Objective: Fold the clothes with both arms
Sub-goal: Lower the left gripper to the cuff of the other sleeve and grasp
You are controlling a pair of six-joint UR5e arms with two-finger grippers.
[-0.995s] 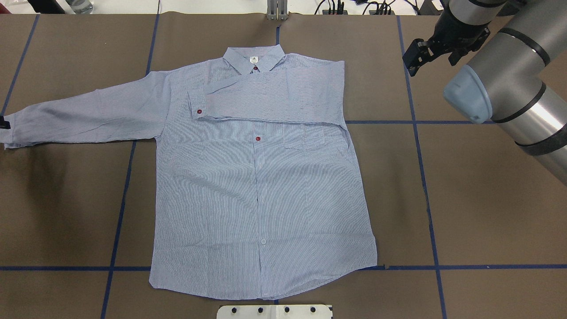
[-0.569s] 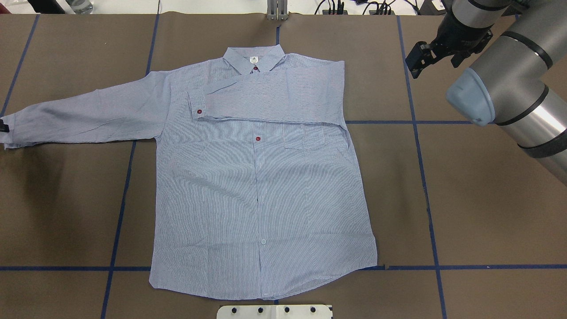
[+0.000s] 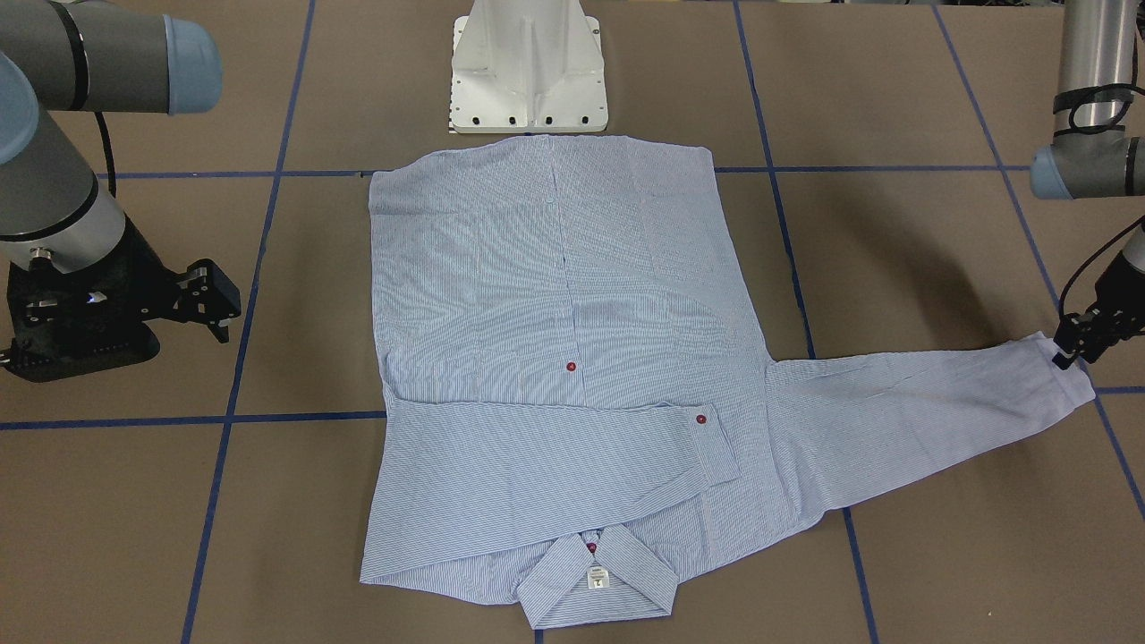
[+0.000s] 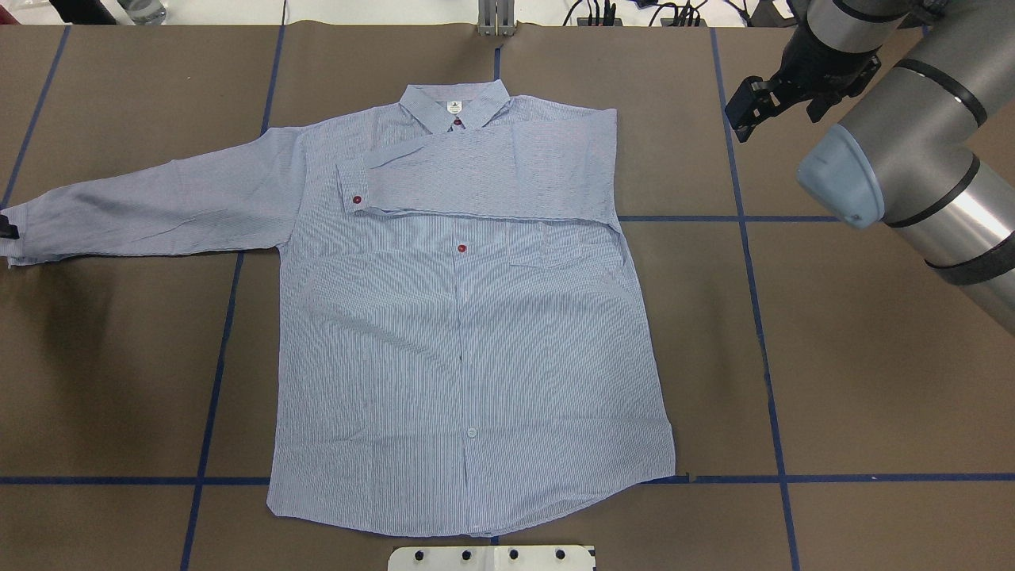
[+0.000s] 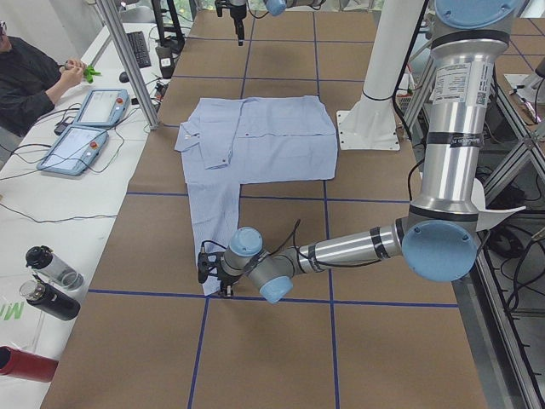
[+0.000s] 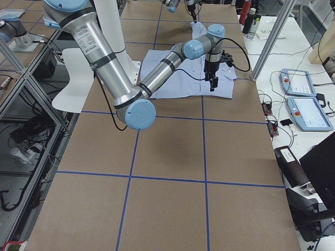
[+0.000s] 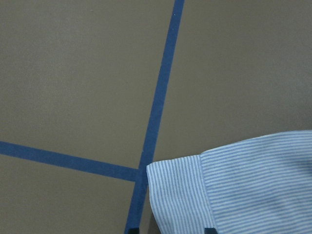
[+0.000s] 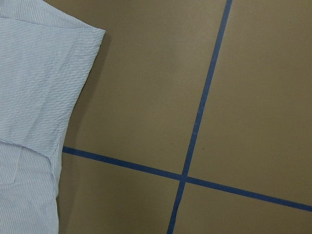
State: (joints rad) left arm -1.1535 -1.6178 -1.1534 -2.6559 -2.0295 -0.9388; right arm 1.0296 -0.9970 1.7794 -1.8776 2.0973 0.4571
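One sleeve point(image 4: 484, 178) is folded across the striped shirt point(image 4: 468, 341) spread on the table point(image 4: 872, 357); the other cuff point(image 7: 180, 195) is straddled by the parted left gripper point(image 3: 1072, 347), closure being required next, the right gripper point(image 3: 213, 304) held wide aside.

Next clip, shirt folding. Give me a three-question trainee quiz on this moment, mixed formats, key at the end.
1. True or false: both sleeves of the shirt lie folded across its chest.
2. The left claw is at the: A) collar B) cuff of the outstretched sleeve C) bottom hem.
3. What lies beneath the right claw: cloth or bare table?
Key: 1 false, only one sleeve is folded across; 2 B; 3 bare table, beside the shirt.
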